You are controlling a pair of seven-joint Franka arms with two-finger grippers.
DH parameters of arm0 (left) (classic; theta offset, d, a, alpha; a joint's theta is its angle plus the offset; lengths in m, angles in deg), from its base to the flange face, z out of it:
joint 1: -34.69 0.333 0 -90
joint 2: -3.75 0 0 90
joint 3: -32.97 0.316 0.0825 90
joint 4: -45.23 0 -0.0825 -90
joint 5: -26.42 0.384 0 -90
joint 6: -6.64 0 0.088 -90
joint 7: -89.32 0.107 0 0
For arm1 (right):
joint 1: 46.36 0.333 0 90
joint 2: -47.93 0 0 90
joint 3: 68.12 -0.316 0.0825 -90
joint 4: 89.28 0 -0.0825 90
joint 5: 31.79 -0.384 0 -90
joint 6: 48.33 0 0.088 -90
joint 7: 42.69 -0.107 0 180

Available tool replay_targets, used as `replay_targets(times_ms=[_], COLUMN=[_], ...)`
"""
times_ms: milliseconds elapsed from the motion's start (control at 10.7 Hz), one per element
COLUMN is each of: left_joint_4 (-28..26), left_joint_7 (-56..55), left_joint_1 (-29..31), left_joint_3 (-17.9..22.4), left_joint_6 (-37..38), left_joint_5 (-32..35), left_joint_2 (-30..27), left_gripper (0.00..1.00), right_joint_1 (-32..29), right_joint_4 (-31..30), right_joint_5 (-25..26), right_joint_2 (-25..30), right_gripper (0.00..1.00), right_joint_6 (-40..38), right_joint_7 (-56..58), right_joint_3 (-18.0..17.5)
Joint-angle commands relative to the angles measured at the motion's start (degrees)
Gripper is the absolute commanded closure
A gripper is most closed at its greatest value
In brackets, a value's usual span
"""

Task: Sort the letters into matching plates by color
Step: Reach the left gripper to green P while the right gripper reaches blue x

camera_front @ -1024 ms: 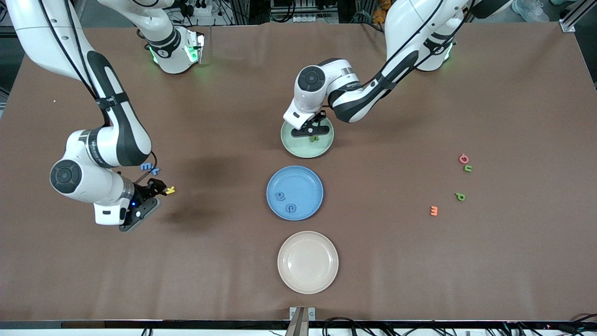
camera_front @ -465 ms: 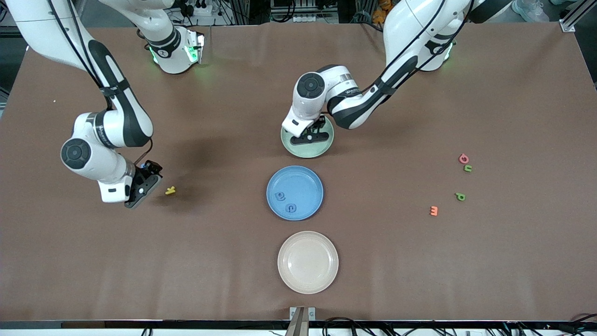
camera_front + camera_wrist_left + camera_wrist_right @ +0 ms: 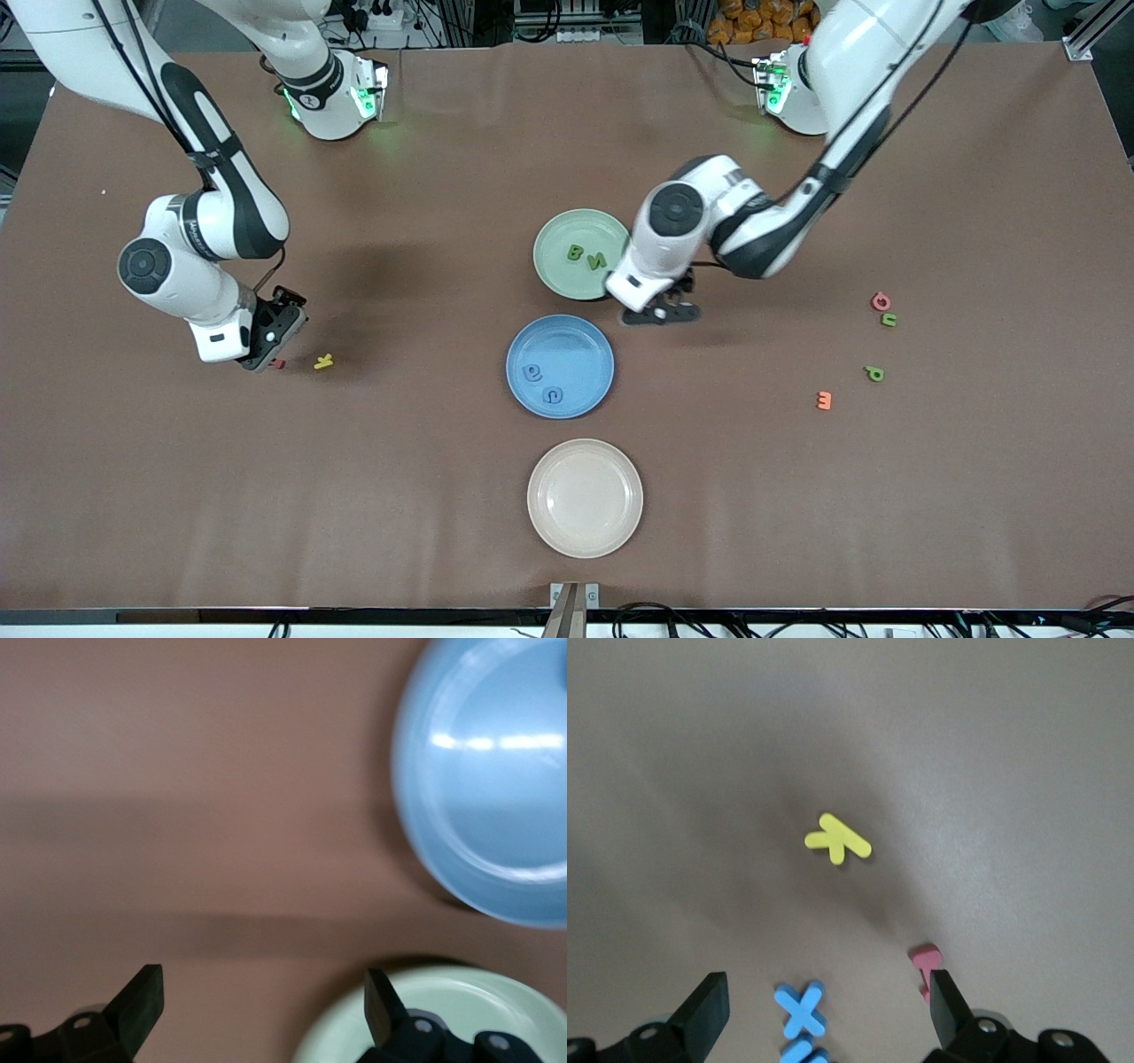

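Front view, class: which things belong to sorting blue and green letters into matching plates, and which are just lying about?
Job: green plate, blue plate, green letters, blue letters, loose green letters, blue X.

Lying about: cream plate, yellow letter, red letter, orange letter, pink letter.

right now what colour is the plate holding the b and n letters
Pale green plate; the front view shows it best.
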Motion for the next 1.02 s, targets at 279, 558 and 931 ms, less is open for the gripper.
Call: replay_targets(times_ms=[279, 558, 931], left_joint_4=[-10.4, -12.9, -14.4], left_joint_7=[23.4, 33.0, 48.2], left_joint_1=[18.9, 28.5, 39.0], left_joint_3=[-1.2, -1.4, -1.2], left_joint_6=[1.1, -1.9, -8.3], left_joint_5=[0.7, 0.8, 0.8], left_joint_2=[-10.1, -12.0, -10.6], left_gripper=[0.0, 0.0, 0.0], right_joint_1=[-5.9, -6.7, -7.5], right_joint_4=[-3.4, -4.9, -5.7], right_joint_5=[4.2, 7.2, 8.7], right_joint_2=[0.6, -1.9, -2.9], right_gripper=[0.0, 0.0, 0.0], right_joint_6=[4.0, 8.7, 10.8], right_joint_7=[4.7, 4.7, 4.7], right_joint_3=[-3.3, -3.3, -3.3])
